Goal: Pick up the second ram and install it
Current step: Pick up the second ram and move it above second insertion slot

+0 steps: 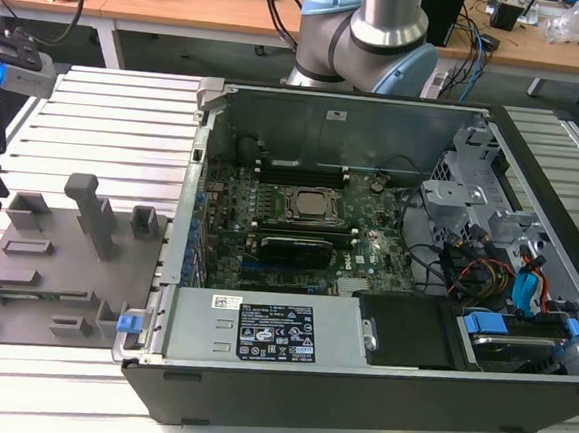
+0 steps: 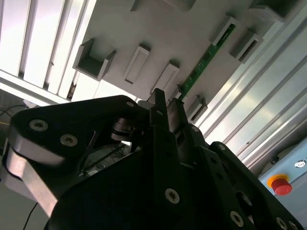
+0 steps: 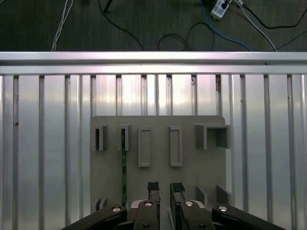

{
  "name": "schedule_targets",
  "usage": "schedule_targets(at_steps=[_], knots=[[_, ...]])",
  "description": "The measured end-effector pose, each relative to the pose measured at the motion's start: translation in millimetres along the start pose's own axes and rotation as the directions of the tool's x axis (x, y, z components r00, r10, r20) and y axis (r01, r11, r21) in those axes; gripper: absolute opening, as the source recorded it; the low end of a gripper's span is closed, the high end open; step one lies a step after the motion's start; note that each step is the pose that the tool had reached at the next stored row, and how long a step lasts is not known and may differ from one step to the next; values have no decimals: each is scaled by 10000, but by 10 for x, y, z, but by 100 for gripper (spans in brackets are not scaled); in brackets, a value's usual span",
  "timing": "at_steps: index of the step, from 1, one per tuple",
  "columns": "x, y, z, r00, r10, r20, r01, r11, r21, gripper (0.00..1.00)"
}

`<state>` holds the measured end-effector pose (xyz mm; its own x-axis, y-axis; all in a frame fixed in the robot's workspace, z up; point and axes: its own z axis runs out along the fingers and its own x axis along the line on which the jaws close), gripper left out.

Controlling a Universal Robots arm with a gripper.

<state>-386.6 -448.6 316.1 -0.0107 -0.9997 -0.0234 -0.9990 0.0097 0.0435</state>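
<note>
The slim, long green circuit-board stick [image 3: 123, 172] [image 2: 207, 60] shows in both wrist views. It stands on its long edge, straight and level, on the flat grey moulded plate [image 3: 192, 177] lying on the ribbed aluminium table [image 3: 48, 143]. One end is tucked into a small grey bracket.

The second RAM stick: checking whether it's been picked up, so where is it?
In the first wrist view the RAM stick stands on edge on the grey tray, near the gripper but not held.
</note>
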Motion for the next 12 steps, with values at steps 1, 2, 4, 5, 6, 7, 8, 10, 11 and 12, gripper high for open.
schedule_targets(at_steps=[1,2,4,5,6,7,8,10,11,12], knots=[[0,0,3,10000,-1,0,1,10000,-1,24],[1,-1,14,10000,-1,0,1,10000,0,24],[2,-2,39,10000,-1,0,1,10000,0,24],[3,-3,50,10000,-1,1,1,10000,1,24],[3,-3,57,10000,-1,1,1,10000,0,24],[3,-3,63,10000,-1,1,1,10000,1,24],[4,-4,73,10000,-2,0,2,10000,0,24],[5,-5,100,10000,-1,0,1,10000,0,24],[5,-5,109,10000,-1,0,1,10000,0,24],[6,-6,123,10000,-1,0,1,10000,0,24]])
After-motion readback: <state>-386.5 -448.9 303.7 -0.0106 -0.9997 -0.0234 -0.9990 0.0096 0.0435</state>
